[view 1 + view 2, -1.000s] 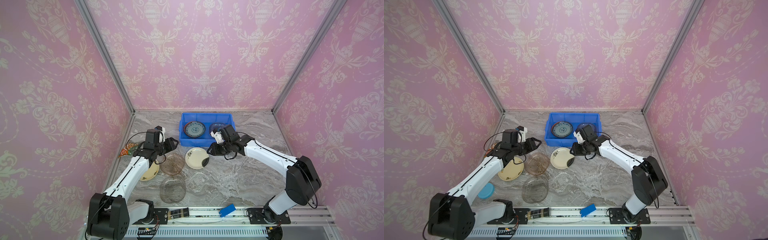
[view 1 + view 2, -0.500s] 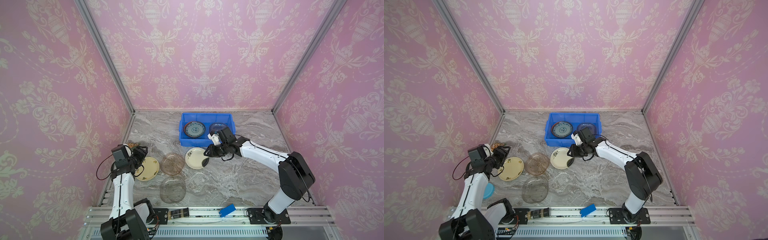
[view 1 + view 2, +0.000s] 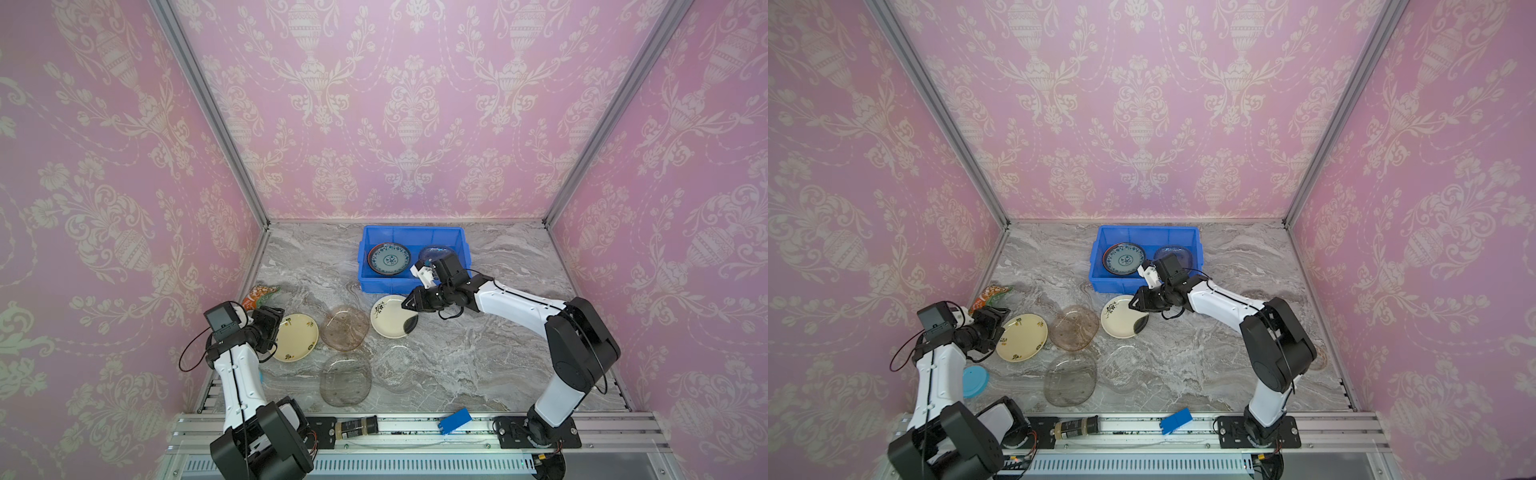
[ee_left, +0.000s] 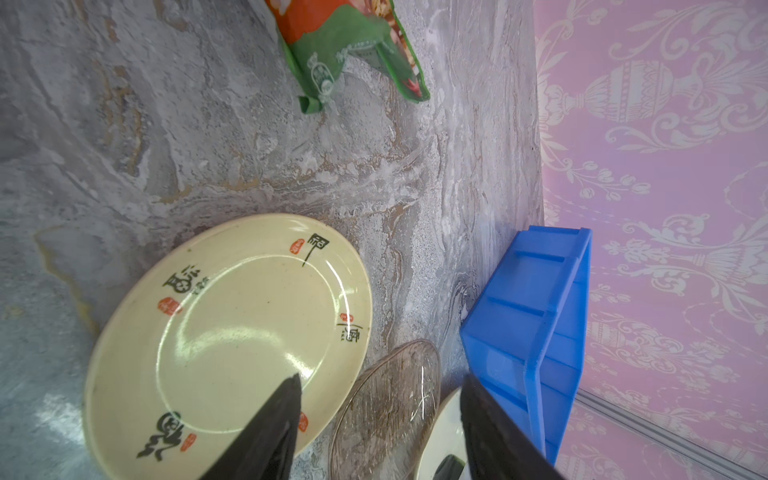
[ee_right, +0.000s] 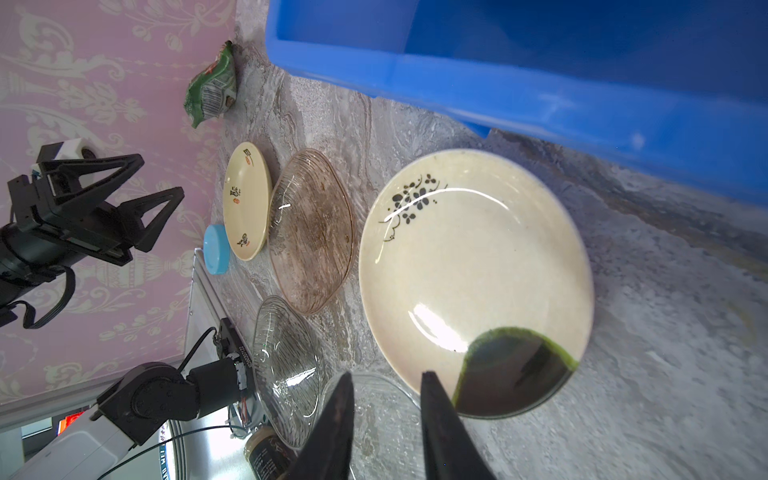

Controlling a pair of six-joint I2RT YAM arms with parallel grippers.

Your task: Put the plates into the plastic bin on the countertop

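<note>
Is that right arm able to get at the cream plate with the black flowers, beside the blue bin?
Probably yes: the right hand hovers open at the rim of the flowered plate, nothing lies on it, and the bin stands apart.

Both top views: mounted high at the front, above the arm bases, tilted down toward the back wall. Distant, they take in the whole countertop and both arms; near-identical, offset sideways.

Left wrist: low, close, looking past the left gripper over the yellowish plate toward the plastic bin.

Right wrist: close above the floral plate, past the right gripper.

Both wrist views share the amber glass plate, yellowish plate and bin.
</note>
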